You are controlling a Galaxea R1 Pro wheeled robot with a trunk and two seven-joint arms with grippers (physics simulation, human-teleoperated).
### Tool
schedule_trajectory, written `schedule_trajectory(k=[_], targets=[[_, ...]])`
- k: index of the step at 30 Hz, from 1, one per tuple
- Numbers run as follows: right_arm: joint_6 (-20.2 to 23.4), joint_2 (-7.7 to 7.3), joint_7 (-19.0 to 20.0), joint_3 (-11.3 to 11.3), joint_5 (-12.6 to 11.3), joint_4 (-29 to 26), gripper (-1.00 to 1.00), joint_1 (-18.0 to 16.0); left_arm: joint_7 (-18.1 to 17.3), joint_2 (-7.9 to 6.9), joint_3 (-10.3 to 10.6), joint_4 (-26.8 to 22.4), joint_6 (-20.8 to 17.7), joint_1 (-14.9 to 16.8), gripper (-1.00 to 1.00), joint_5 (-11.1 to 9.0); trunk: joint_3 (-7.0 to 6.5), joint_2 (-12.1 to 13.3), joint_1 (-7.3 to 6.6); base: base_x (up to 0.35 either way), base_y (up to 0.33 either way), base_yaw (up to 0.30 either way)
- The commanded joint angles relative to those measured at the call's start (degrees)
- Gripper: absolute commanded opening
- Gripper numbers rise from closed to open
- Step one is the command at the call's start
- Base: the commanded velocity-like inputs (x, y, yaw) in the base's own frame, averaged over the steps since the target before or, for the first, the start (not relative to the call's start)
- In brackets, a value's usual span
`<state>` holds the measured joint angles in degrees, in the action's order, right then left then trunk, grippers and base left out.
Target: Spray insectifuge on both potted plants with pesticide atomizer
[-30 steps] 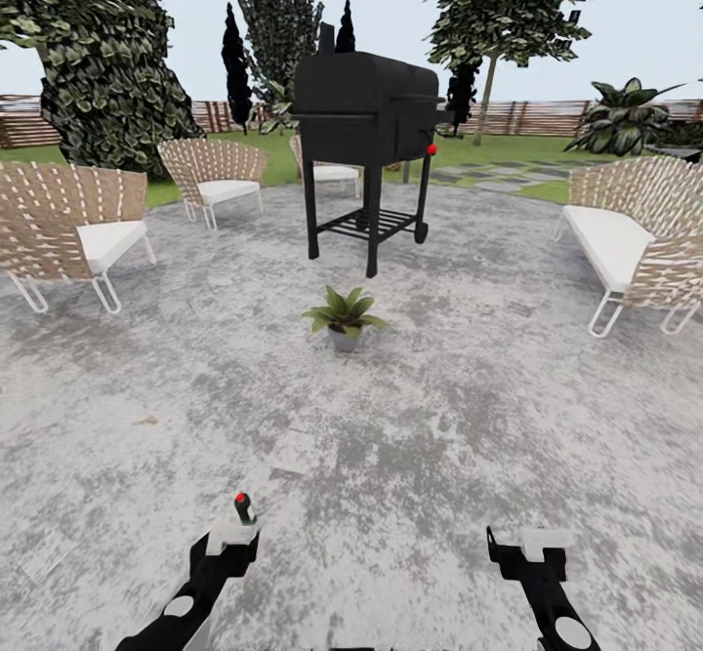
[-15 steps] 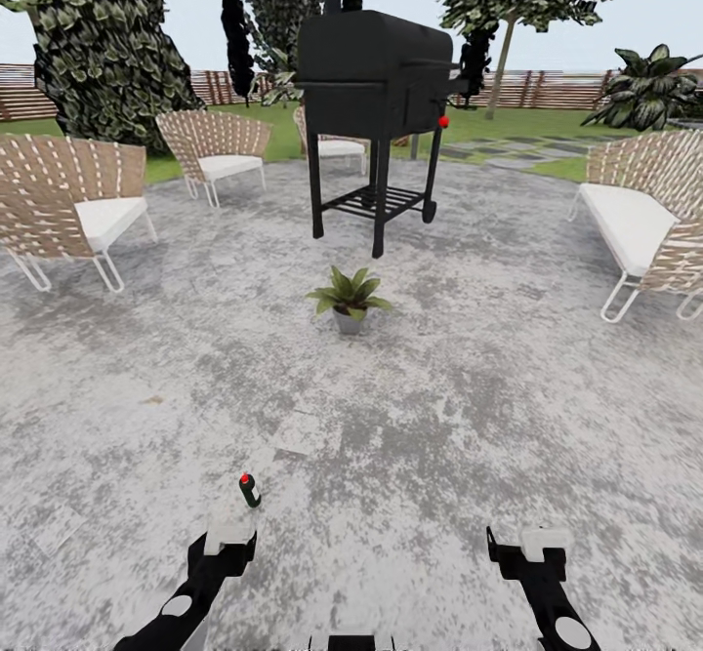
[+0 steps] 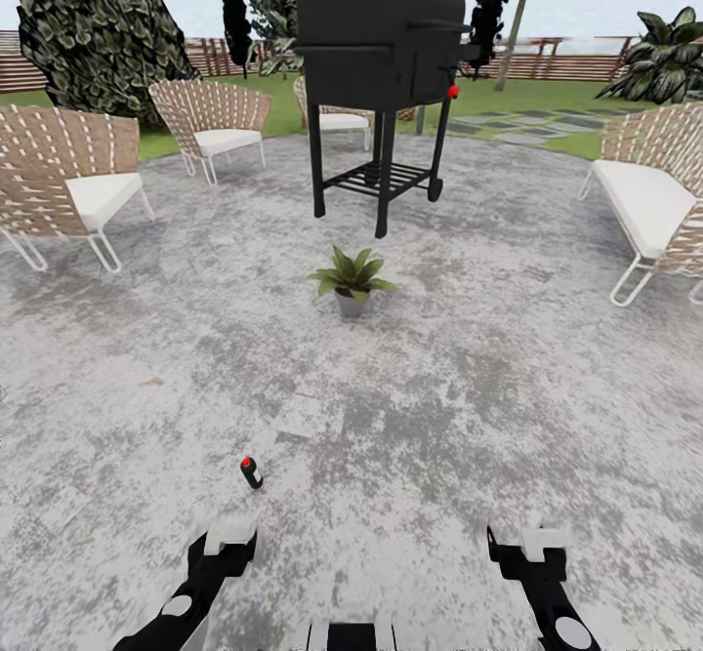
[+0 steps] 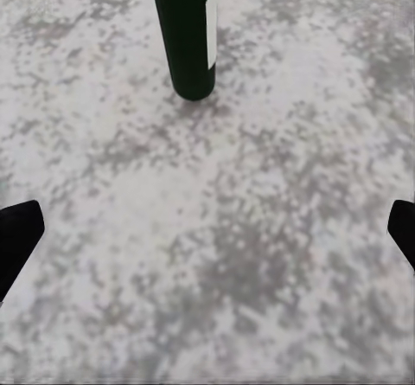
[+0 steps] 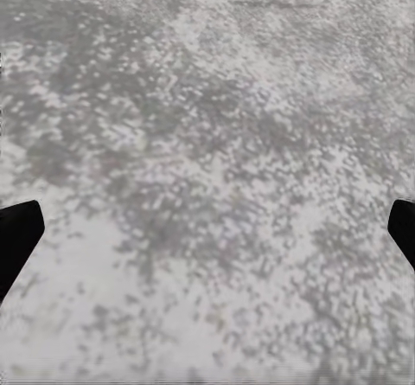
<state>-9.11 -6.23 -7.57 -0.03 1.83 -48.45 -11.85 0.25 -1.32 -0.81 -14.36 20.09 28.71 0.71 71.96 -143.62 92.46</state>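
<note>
Left gripper (image 3: 230, 540) spread, empty, just short of pesticide atomizer (image 3: 251, 472); next: advance, straddle bottle, pinch.

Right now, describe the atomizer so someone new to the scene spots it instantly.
Start at the black grill on the stone patio, then come past the potted plant toward the robot. The pesticide atomizer stands just ahead of the left tool: a slim dark-green bottle with a red tip, the smallest thing there.

I see rough, mottled grey stone on the patio (image 3: 469, 407), woven wicker chairs (image 3: 59, 178), a matt black metal grill (image 3: 376, 36), and the atomizer's (image 4: 190, 35) smooth dark-green body.
</note>
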Motion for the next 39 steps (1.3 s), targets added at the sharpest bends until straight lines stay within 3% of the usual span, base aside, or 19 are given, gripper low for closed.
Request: schedule_trajectory(k=[1, 15, 24, 39], targets=[[-0.1, -0.01, -0.2, 0.0, 0.2, 0.0, 1.0, 0.0, 0.0, 0.01, 0.0, 0.0, 0.2, 0.0, 1.0, 0.1, 0.29, 0.0, 0.01, 0.0, 0.0, 0.055], [-0.1, -0.01, -0.2, 0.1, 0.2, 0.0, 1.0, 0.0, 0.1, 0.01, -0.2, 0.0, 0.2, 0.0, 1.0, 0.1, 3.43, -0.2, 0.37, 0.0, 0.0, 0.006], [-0.1, -0.01, -0.2, 0.1, 0.2, 0.0, 1.0, 0.0, 0.2, -0.13, 0.1, -0.3, 0.2, 0.0, 1.0, 0.2, 3.43, -0.2, 0.37, 0.01, 0.0, 0.0], [-0.1, -0.01, -0.2, 0.2, 0.2, 0.0, 1.0, 0.0, 0.5, -0.08, -0.3, -0.3, 0.2, 0.0, 1.0, 0.1, 3.43, -0.2, 0.37, 0.156, -0.002, 0.0]])
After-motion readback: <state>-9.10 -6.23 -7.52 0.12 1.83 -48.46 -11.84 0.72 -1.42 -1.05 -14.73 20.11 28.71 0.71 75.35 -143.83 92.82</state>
